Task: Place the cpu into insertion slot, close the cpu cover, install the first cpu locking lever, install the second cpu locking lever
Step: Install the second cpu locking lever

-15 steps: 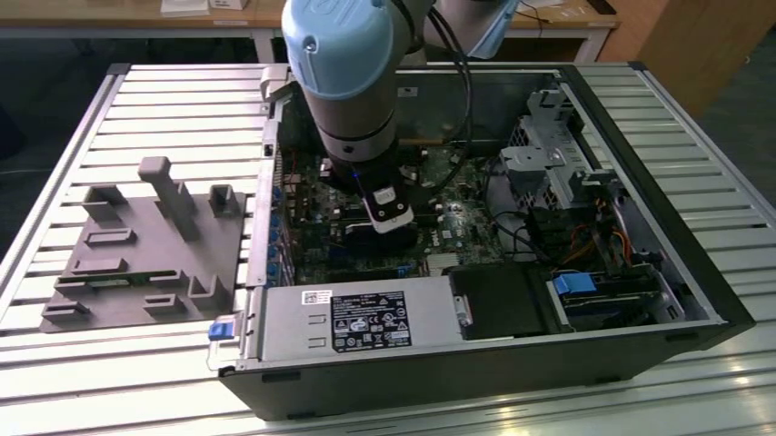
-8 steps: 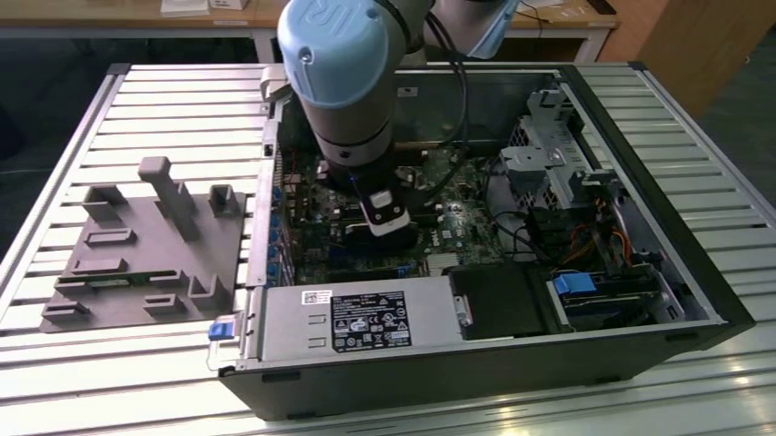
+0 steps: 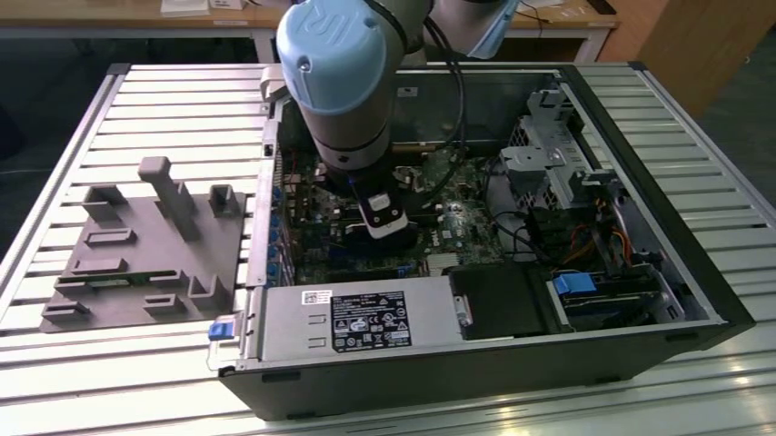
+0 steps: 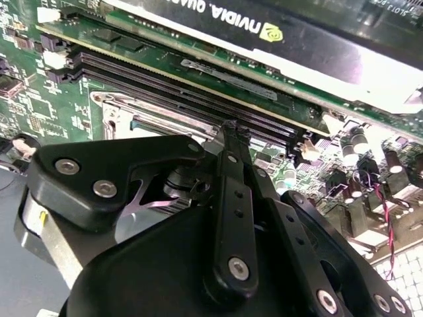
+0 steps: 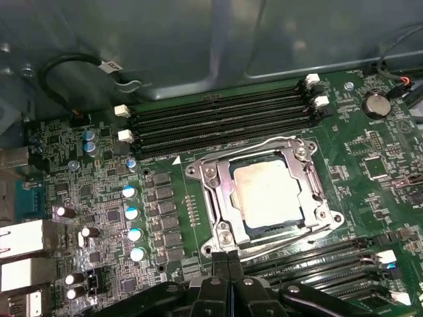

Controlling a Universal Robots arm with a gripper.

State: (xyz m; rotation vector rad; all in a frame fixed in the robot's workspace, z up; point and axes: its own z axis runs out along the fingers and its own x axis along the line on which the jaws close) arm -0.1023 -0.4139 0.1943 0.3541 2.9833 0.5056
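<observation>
Dull silver metal is showing at the middle of the green motherboard (image 5: 99,198) in the first wrist view: the cpu (image 5: 268,191) is lying flat inside the insertion slot (image 5: 228,228), with the cpu cover (image 5: 213,188) lying down around it, its square window framing the chip's top. Thin wire levers are running along the socket's edges, though whether they are latched cannot be told.

The gripper (image 5: 227,261) is hanging just beside the socket's rim, its black fingers (image 5: 218,277) pressed together with no gap between them and nothing pinched. The closed tips are pointing at the socket's edge, apart from the cpu itself, which is lying clear of the jaws beyond them.

In the second wrist view the same closed fingers (image 4: 232,198) are reaching toward the silver frame (image 4: 125,109), with long black memory slots (image 4: 198,99) and a graphics card (image 4: 277,33) running past it.

In the exterior view the arm (image 3: 340,82) is reaching down into the open computer case (image 3: 679,300), which is resting on a slatted metal table (image 3: 170,100) beside a grey fixture (image 3: 134,245).
</observation>
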